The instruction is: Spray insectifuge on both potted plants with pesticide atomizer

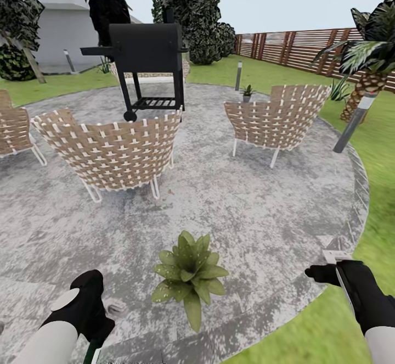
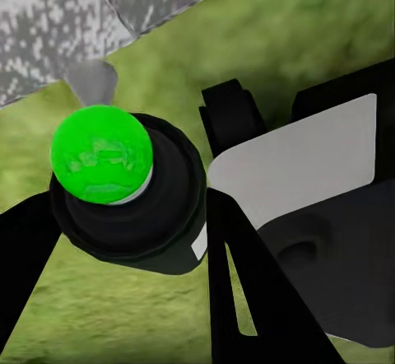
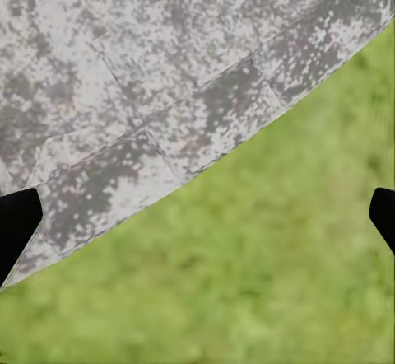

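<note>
Clamped in our left gripper (image 2: 123,216), the pesticide atomizer (image 2: 123,187) points its bright green tip upward over the lawn, ready to aim. One potted plant (image 1: 189,273) sits on the patio (image 1: 247,205) just ahead between our arms, while our right gripper (image 3: 197,216) hangs spread and empty.

A potted plant (image 1: 189,275), a low rosette of broad pointed green leaves, is seen upright on the grey patio (image 1: 247,210). The pesticide atomizer (image 2: 123,187), dark with a bright green cap, is held between black fingers (image 2: 247,298).
</note>
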